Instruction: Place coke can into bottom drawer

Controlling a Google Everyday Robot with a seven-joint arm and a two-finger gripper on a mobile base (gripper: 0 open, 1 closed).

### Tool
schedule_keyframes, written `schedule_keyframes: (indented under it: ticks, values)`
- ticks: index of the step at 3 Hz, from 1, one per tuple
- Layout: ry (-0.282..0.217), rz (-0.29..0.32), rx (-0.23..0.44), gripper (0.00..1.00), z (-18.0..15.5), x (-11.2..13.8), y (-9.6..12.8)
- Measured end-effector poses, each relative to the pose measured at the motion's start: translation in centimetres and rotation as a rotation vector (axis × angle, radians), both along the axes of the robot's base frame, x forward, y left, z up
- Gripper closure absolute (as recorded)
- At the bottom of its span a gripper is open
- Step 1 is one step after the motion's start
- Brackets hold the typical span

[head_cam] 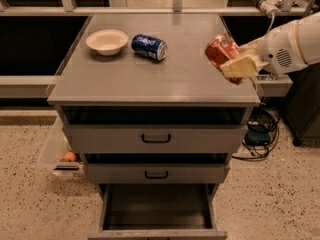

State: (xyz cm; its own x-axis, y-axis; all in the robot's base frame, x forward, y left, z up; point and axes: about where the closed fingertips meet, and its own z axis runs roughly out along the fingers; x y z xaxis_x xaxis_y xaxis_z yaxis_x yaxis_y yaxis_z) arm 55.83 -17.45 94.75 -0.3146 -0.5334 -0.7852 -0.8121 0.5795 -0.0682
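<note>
My gripper (235, 64) is shut on the red-orange coke can (222, 53) and holds it tilted in the air above the right side of the grey cabinet top (160, 79). One pale finger (243, 66) lies across the can's front. The white arm comes in from the right edge. The bottom drawer (157, 211) is pulled open at the bottom of the view, dark and empty inside, well below and to the left of the can.
A white bowl (106, 41) and a blue can (149, 46) lying on its side sit at the back left of the cabinet top. Two upper drawers with black handles (156, 138) are shut. A clear bin (60, 151) stands left of the cabinet. Cables (260, 131) lie to its right.
</note>
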Motion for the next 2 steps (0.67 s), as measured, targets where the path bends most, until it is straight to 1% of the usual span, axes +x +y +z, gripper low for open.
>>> schedule_keyframes:
  ticks: [1, 2]
  values:
    - [-0.002, 0.050, 0.015, 1.00, -1.2, -0.8, 1.1]
    - [0.090, 0.041, 0.088, 1.00, -5.8, -3.8, 1.2]
